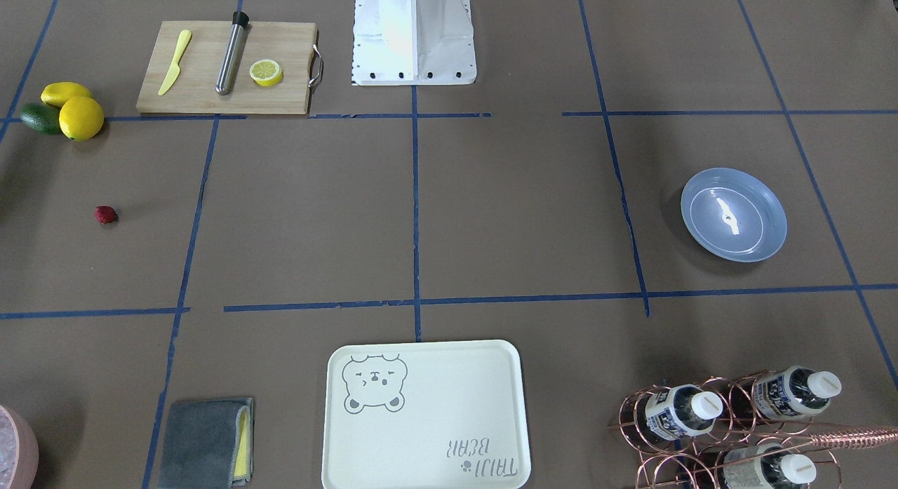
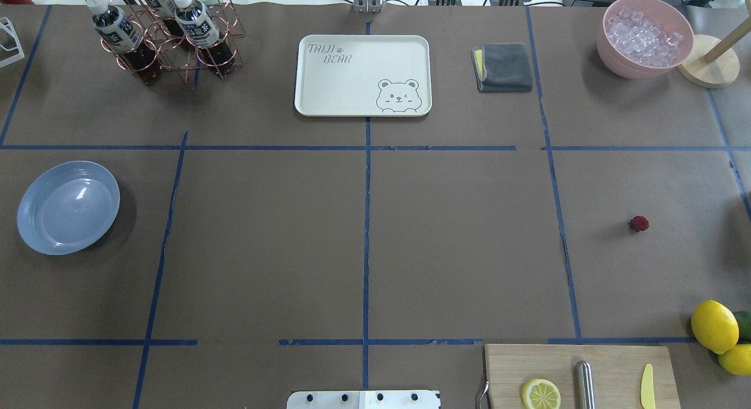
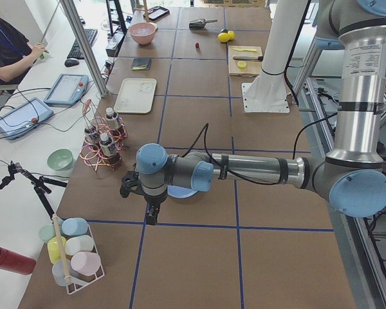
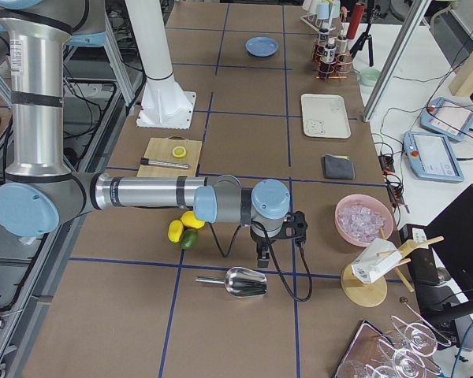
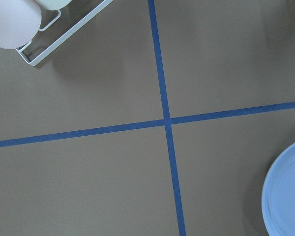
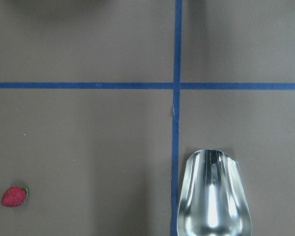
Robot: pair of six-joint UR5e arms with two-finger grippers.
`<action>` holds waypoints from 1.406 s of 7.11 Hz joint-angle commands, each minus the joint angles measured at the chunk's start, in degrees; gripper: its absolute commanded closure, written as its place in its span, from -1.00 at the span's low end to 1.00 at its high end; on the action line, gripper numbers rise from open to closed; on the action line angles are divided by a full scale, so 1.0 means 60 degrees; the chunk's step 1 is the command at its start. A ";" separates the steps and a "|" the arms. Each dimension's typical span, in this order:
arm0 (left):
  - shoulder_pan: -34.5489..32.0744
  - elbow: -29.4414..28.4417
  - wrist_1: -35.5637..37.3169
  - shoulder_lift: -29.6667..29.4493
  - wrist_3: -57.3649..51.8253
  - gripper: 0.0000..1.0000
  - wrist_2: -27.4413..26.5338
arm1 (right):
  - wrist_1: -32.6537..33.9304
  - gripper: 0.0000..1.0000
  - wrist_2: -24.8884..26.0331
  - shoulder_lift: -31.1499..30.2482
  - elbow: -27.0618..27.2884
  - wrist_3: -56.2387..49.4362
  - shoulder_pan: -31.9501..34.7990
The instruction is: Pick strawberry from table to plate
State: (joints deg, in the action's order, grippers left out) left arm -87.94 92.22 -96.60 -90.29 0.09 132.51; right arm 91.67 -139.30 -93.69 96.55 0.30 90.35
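**Item 1, strawberry** [image 1: 106,215]: a small dark-red berry lying alone on the bare table [image 2: 457,233], on the robot's right side. It is inside a blue-taped square and touches nothing. In the right wrist view it sits at the lower left corner, with a tape line between it and a metal scoop [image 6: 214,196].

**Item 2, plate** [image 1: 751,245]: light blue, round and upright, with nothing on it. It stands on the robot's left side, well apart from the strawberry.

**Item 3, right gripper** [image 4: 263,260]: points down over the table near the scoop. It shows only in the side view, so I cannot tell whether its fingers are parted or closed.

**Item 4, left gripper** [image 3: 151,219]: points down just beside the plate, and the wrist hides part of the plate's rim. It also shows only in a side view, so I cannot tell how its fingers are set.

**Item 5, fruit cluster:** two lemons [image 1: 81,117] and an avocado [image 1: 38,117] touch one another near the strawberry.

**Item 6, cutting board** [image 1: 200,92]: wooden. It carries a yellow knife [image 1: 174,62], a metal rod [image 1: 231,52] and a lemon half [image 1: 266,72], each lying apart from the others.

**Item 7, bear-print tray** [image 1: 435,419]: cream, on the operators' side at mid-table, with a folded grey cloth [image 1: 203,443] near it.

**Item 8, pink bowl** [image 2: 622,66]: filled with ice.
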 commanded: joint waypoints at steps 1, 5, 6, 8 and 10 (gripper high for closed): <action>0.0008 -0.0019 -0.0114 -0.0083 0.0000 -1.00 0.0310 | 0.0000 -1.00 -0.0016 0.0029 0.0065 0.0008 0.0001; 0.0198 -0.0019 -0.1735 -0.0494 0.0102 -1.00 0.0342 | 0.0000 -1.00 -0.0030 0.0175 0.0109 0.0023 0.0001; 0.0387 -0.0106 -0.2031 -0.0538 0.0103 -1.00 0.0342 | 0.0000 -1.00 -0.0045 0.0190 0.0124 0.0023 0.0001; 0.1295 -0.0209 -0.2572 -0.0422 0.1496 -1.00 0.0254 | -0.0015 -1.00 -0.0001 0.0641 0.0095 0.0009 0.0001; 0.2391 -0.0282 -0.4964 0.0468 0.4686 -1.00 -0.0254 | 0.0044 -1.00 -0.0074 0.0746 -0.0095 0.0719 -0.0028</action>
State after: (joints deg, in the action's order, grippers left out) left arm -77.44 90.87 -117.77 -90.58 16.80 133.21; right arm 91.82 -139.42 -89.88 96.58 1.44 90.27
